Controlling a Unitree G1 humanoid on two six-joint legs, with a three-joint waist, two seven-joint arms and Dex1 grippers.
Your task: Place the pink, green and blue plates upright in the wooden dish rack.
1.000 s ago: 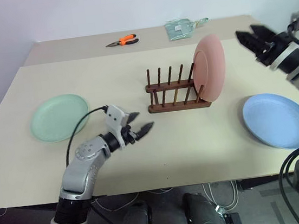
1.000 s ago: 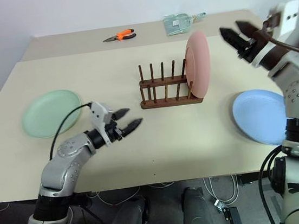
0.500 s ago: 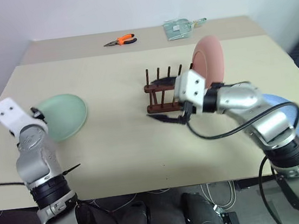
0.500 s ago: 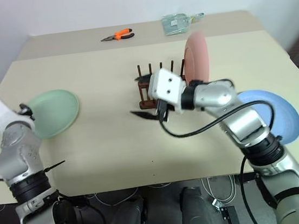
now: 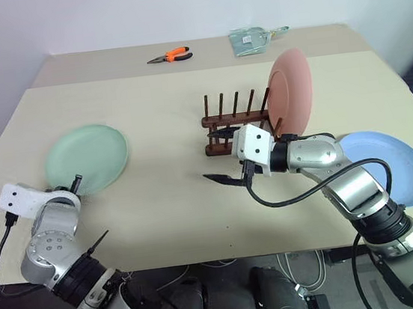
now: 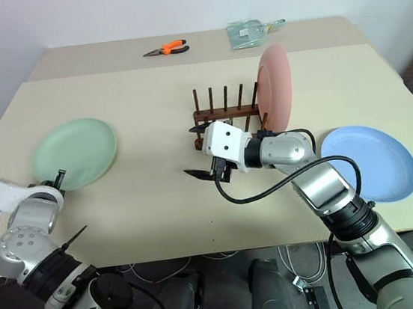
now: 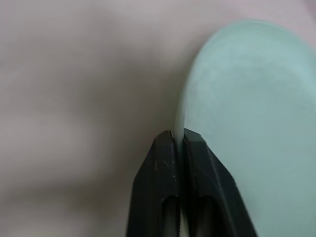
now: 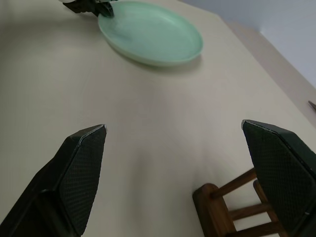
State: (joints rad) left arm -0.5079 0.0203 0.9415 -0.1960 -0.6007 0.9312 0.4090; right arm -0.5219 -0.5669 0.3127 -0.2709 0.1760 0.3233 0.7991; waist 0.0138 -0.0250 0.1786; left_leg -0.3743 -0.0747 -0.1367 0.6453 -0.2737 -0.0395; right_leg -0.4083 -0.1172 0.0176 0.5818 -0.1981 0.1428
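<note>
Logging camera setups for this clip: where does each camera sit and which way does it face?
Head, both eyes: forward and down over the table, both arms showing.
Left wrist: along the left gripper, shut on the green plate rim.
Right wrist: between the open right gripper fingers toward that plate, the dish rack beside it.
Shared: the green plate.

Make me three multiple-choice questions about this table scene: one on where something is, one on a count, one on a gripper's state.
1. Where is the pink plate?
A. Flat on the table
B. Upright in the rack
C. In a gripper

2. How many plates lie flat?
A. One
B. Two
C. Three

3. The left gripper is:
A. Wide open
B. Shut on the green plate's rim
C. Holding pliers

Answers:
1 B, it stands at the rack's right end.
2 B, the green plate and the blue plate lie flat.
3 B, the left wrist view shows its fingers pinching the rim.
</note>
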